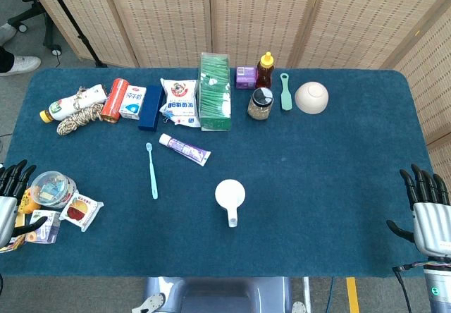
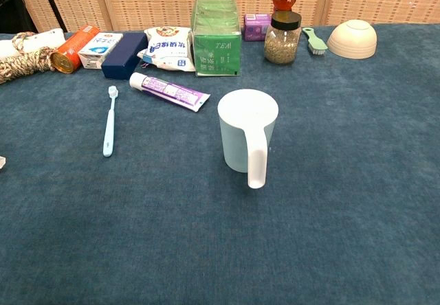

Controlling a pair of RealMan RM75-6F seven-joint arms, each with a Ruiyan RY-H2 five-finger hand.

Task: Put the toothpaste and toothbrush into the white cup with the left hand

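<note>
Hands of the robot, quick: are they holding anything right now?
Left hand: open, holding nothing, at the table's edge.
Right hand: open, fingers spread, holding nothing.

The left hand (image 1: 10, 199) hovers over the table's left edge, fingers spread, holding nothing. The right hand (image 1: 428, 211) mirrors it, empty.

Black-fingered left hand (image 1: 13, 199) and right hand (image 1: 426, 211), silver-grey palm plates, dark wrist cable.

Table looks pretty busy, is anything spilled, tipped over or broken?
Nothing stands out. The white cup stands upright, and the toothbrush and toothpaste lie flat on the cloth beside it, apart from each other. The upturned bowl at the back looks placed, not knocked.
</note>
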